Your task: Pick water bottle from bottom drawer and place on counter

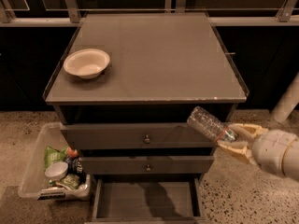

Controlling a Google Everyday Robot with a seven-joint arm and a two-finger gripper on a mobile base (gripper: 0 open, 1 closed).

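Note:
My gripper [235, 140] is at the right of the cabinet, level with the upper knobbed drawer, and is shut on the water bottle [209, 124]. The clear ribbed bottle is tilted, its base pointing up and left toward the counter's front right corner, its cap end between my fingers. The bottom drawer [147, 200] is pulled open below, and its flat floor is bare. The counter [154, 59] is a broad grey-brown top above the bottle.
A white bowl [86, 63] sits on the counter's left side. A clear bin [32, 171] with snack packets and a small cup stands on the floor left of the cabinet. Two knobbed drawers are closed. A white post [287, 99] stands at the right.

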